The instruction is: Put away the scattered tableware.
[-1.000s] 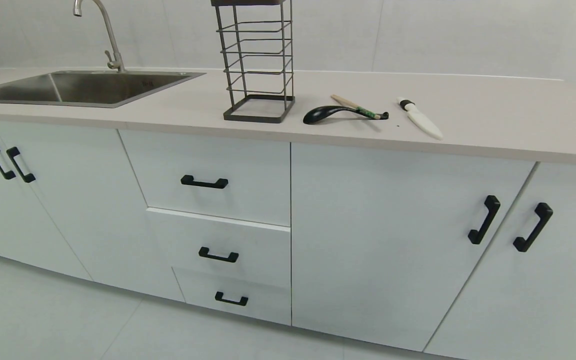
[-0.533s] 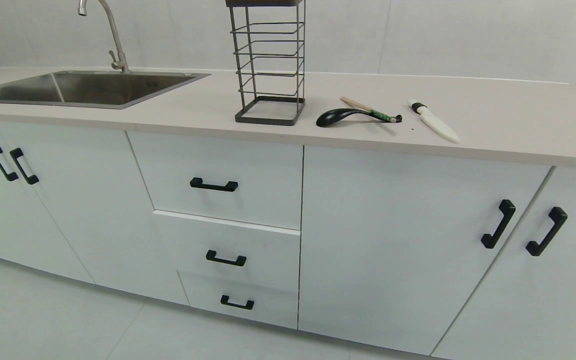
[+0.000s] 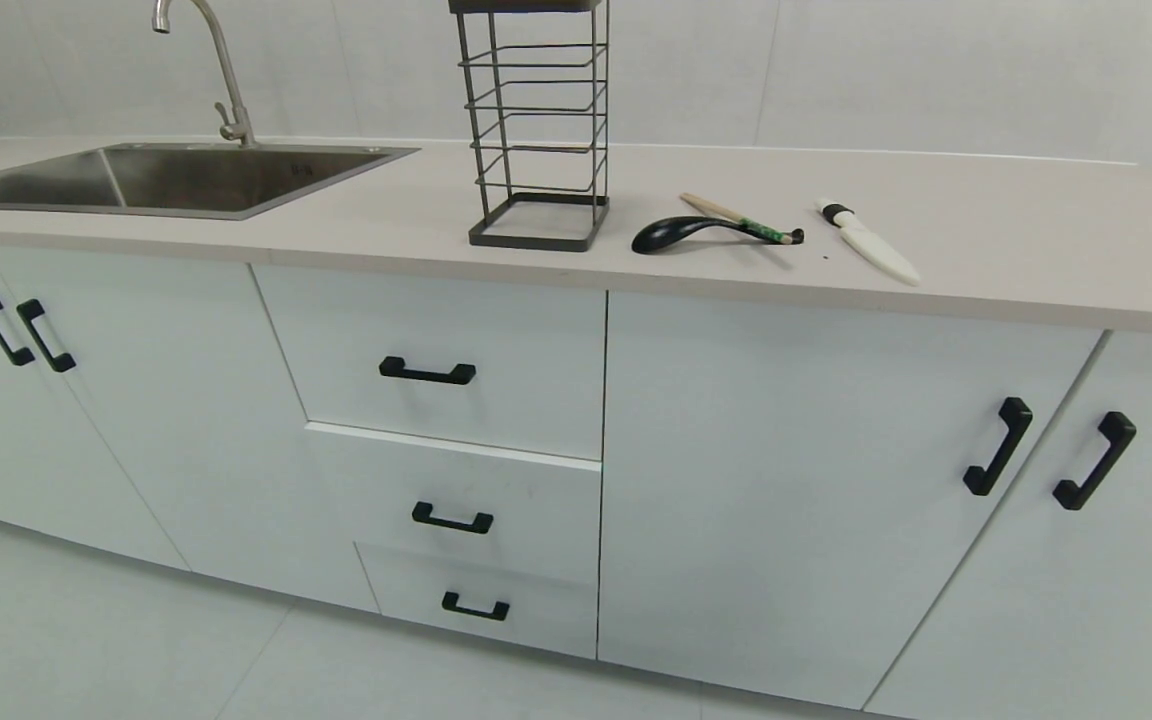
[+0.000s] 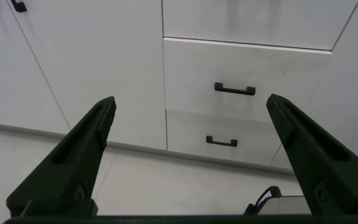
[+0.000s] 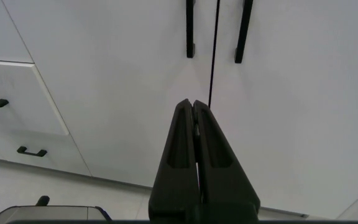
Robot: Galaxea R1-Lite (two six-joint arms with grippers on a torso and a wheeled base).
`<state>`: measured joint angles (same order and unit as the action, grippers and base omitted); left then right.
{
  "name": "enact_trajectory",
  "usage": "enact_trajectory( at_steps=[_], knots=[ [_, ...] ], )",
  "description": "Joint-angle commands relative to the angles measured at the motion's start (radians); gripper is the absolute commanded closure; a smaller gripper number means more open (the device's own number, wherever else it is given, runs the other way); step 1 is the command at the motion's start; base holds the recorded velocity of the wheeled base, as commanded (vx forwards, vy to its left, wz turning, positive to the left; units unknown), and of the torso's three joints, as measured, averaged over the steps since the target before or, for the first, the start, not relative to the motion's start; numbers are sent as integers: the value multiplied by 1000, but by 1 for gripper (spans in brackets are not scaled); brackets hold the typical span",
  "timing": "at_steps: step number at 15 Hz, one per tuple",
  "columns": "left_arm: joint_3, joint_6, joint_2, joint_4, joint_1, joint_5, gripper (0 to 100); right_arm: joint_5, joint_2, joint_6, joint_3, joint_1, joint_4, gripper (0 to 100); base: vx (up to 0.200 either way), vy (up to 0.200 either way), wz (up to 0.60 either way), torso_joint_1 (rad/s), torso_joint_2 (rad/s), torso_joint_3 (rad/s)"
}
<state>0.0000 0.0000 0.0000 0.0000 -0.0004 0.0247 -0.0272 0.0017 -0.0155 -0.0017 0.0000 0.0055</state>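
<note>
We see our left gripper (image 4: 191,102), dark fingers spread wide, low before the white drawer fronts (image 4: 247,68), and our right gripper (image 5: 192,106), fingers pressed together, low before the white cabinet doors (image 5: 123,68). The tableware lies well above both on the pale countertop (image 3: 1016,220): a black curved spoon (image 3: 681,232), wooden chopsticks with a green band (image 3: 736,217) against its handle, and a white knife with a black collar (image 3: 866,243) towards the right gripper's side. The tall dark wire rack (image 3: 536,130) stands towards the left gripper's side. We judge three risks: a rising arm clips the counter edge, closed fingers shove the thin pieces, or lifting the spoon rolls the chopsticks.
</note>
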Motion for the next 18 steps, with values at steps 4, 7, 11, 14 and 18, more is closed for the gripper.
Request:
enact_trajectory(
  at_steps=[4,7,11,14,18],
  knots=[
    [0,0,0,0,0,0,0,0,1,0,0,2,1,100,150,0,0,-2,4,5],
    [0,3,0,0,0,1,0,0,1,0,0,2,1,100,0,0,0,0,0,0],
    [0,2,0,0,0,3,0,0,1,0,0,2,1,100,0,0,0,0,0,0],
    [0,6,0,-2,0,29,0,0,1,0,0,2,1,100,0,0,0,0,0,0],
    [-173,21,5,-77,3,70,0,0,1,0,0,2,1,100,0,0,0,0,0,0]
  ],
)
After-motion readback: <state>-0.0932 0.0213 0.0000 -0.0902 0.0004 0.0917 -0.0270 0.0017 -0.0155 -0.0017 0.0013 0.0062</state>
